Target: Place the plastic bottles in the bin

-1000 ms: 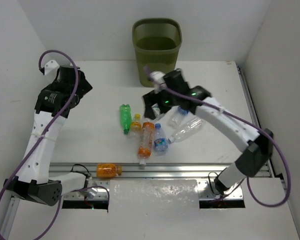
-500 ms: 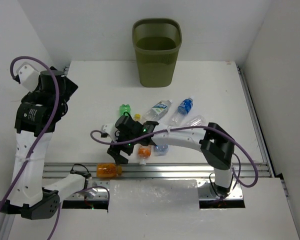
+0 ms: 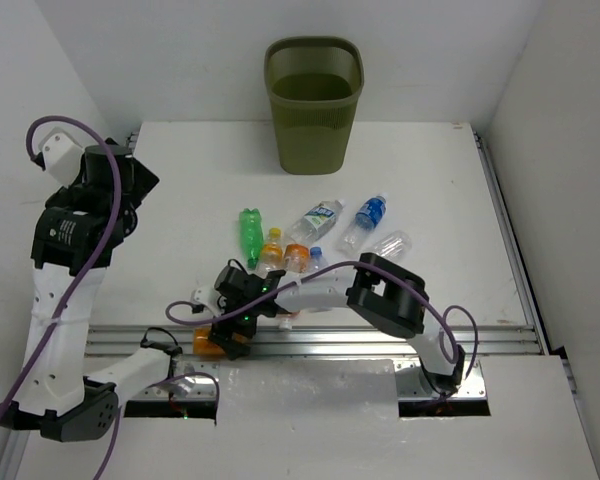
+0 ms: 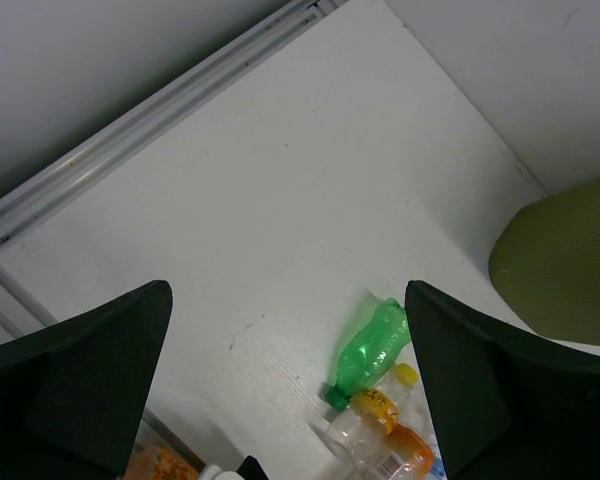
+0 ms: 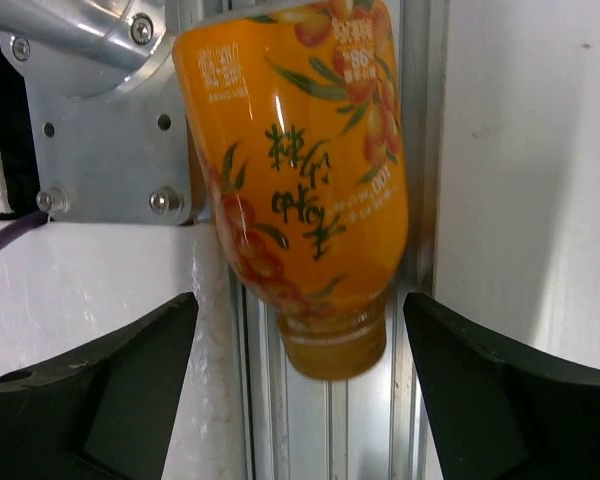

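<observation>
walls [image 3: 160, 60]: plain white, three sides | table [image 3: 180, 190]: white top | rail [image 3: 500, 335]: aluminium track along near edge | light: even

White table [image 3: 200, 170], aluminium rail [image 3: 120, 338] along its near edge, translucent plastic sheet [image 3: 310, 385] beyond the rail.

Looks down on an orange bottle [image 5: 300, 170] lying along an aluminium rail [image 5: 320, 430], narrow end between wide-spread dark jaws, touching neither. Screwed metal bracket [image 5: 100, 150] left, white bench [image 5: 540, 200] right.
</observation>
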Tool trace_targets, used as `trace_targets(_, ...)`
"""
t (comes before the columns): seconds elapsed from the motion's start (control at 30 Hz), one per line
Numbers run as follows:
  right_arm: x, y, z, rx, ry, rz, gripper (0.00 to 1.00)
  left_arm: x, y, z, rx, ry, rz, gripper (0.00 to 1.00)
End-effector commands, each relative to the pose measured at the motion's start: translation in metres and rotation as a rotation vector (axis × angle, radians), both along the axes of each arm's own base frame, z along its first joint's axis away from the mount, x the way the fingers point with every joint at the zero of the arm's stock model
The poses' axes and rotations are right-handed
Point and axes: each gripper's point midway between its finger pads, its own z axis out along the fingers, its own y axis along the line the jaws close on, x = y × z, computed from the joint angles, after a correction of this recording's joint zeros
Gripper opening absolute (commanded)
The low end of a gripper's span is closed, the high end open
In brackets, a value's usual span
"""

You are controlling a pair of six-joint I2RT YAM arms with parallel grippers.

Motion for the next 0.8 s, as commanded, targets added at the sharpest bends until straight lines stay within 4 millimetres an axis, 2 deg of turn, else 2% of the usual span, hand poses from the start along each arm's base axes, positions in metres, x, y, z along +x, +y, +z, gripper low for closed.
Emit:
trace_targets(0.0,-0.002,0.039,0.028,0.149,-0.046,0.052,0.85,0.000,0.001,-0.006,0.025,0.014,0.000,1.00)
trace_targets(0.07,-0.002,0.047,0.018,0.148,-0.078,0.050,0.78,0.000,0.003,-0.015,0.043,0.037,0.011,1.00)
trace_targets(0.13,0.006,0.050,0.005,0.129,-0.103,0.008,0.70,-0.001,0.003,-0.018,0.049,0.050,0.009,1.00)
trace_targets(0.17,0.009,0.050,0.001,0.123,-0.113,-0.007,0.59,-0.002,0.003,-0.021,0.052,0.057,0.010,1.00)
trace_targets(0.23,0.013,0.050,-0.001,0.123,-0.132,-0.029,0.49,-0.003,0.003,-0.020,0.059,0.059,0.007,1.00)
trace_targets(0.27,0.014,0.049,0.000,0.124,-0.136,-0.032,0.39,-0.004,0.003,-0.020,0.061,0.059,0.007,1.00)
trace_targets(0.3,0.016,0.049,0.002,0.126,-0.145,-0.041,0.35,-0.004,0.003,-0.019,0.062,0.054,0.008,1.00)
trace_targets(0.43,0.022,0.045,0.028,0.162,-0.180,-0.076,0.26,-0.006,0.002,-0.020,0.068,0.058,0.000,1.00)
trace_targets(0.47,0.028,0.048,0.049,0.212,-0.203,-0.095,0.25,-0.007,0.002,-0.021,0.068,0.059,-0.002,1.00)
trace_targets(0.57,0.035,0.043,0.081,0.271,-0.200,-0.145,0.24,-0.005,0.000,-0.016,0.067,0.046,-0.016,1.00)
trace_targets(0.6,0.041,0.040,0.107,0.310,-0.210,-0.183,0.24,-0.002,-0.002,-0.014,0.072,0.040,-0.032,1.00)
trace_targets(0.67,0.056,0.028,0.125,0.328,-0.190,-0.255,0.23,0.008,-0.012,-0.009,0.060,0.031,-0.090,1.00)
trace_targets(0.7,0.061,0.020,0.147,0.358,-0.187,-0.287,0.23,0.017,-0.019,-0.005,0.074,0.023,-0.146,1.00)
trace_targets(0.73,0.068,0.014,0.155,0.363,-0.175,-0.319,0.24,0.024,-0.034,-0.006,0.047,0.022,-0.227,1.00)
trace_targets(0.77,0.086,0.005,0.164,0.369,-0.163,-0.380,0.24,0.034,-0.045,-0.008,0.033,0.025,-0.289,1.00)
